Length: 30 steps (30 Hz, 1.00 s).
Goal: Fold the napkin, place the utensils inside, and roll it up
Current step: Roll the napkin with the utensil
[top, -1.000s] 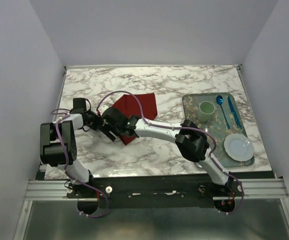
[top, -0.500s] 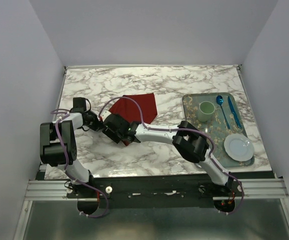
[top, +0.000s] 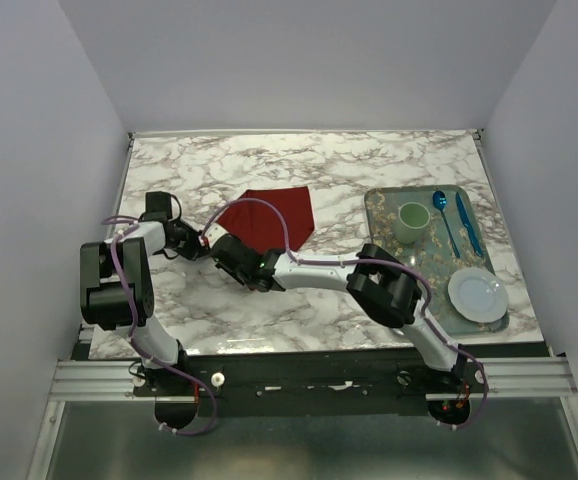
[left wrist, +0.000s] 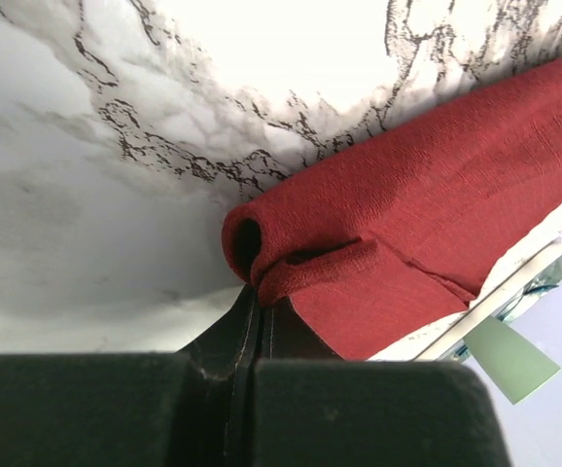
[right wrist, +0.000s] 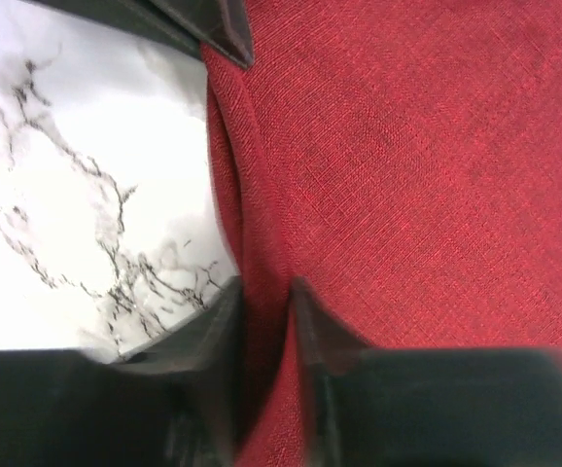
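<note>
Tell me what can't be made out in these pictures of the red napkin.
- Top view: the white right arm covers the dark red cloth napkin's near edge and its own jaws.
- Left wrist: the roll's inside is dark; any cutlery there is unseen.
- Right wrist: the napkin runs off the frame; its outline is cut off.

Right pincer [right wrist: 264,290] lowered to the napkin [top: 274,212], jaws narrowed onto its fold, near corner drawn off tabletop [top: 369,160]
</note>
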Motion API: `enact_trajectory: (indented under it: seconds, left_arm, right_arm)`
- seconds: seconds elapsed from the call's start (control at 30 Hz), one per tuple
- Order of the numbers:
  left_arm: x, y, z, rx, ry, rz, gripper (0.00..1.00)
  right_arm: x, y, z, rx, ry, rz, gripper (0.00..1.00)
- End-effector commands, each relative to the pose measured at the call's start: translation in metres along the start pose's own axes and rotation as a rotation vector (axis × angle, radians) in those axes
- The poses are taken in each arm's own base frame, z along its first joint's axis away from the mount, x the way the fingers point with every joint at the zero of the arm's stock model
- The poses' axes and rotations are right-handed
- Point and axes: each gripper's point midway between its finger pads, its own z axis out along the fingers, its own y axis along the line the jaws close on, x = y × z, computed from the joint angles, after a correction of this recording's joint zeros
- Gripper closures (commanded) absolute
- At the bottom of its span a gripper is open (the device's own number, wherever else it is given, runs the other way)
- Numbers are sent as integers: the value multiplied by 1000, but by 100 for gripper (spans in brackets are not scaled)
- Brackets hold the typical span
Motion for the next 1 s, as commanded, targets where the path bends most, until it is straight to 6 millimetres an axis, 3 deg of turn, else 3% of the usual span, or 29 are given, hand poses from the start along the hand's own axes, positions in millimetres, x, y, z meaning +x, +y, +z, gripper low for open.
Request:
enact_trajectory:
  seconds: [0.0, 0.13, 0.17, 0.43, 0.57, 0.83, 0.97]
  left_arm:
    - [-7, 4, 2, -27, -10, 15, 100]
    - [-15, 7, 0, -54, -56, 54, 100]
    - [-17, 7, -1, -59, -68, 59, 100]
    - [-25, 2, -8, -116, -148, 119, 100]
    - [-27, -10, -11, -141, -195, 138, 100]
    - [-30, -22, -13, -176, -243, 146, 100]
    - [-23, -32, -12, -180, -254, 178, 100]
  right_arm:
    - [12, 11, -9, -78, 45, -4, 80]
    - [4, 20, -17, -217, 50, 65, 98]
    - [3, 13, -16, -239, 55, 103, 99]
    - [-3, 25, -43, -666, 99, 300, 99]
    - [10, 15, -37, -741, 136, 373, 99]
    - [26, 12, -33, -922, 156, 513, 99]
    - [34, 6, -27, -946, 173, 561, 99]
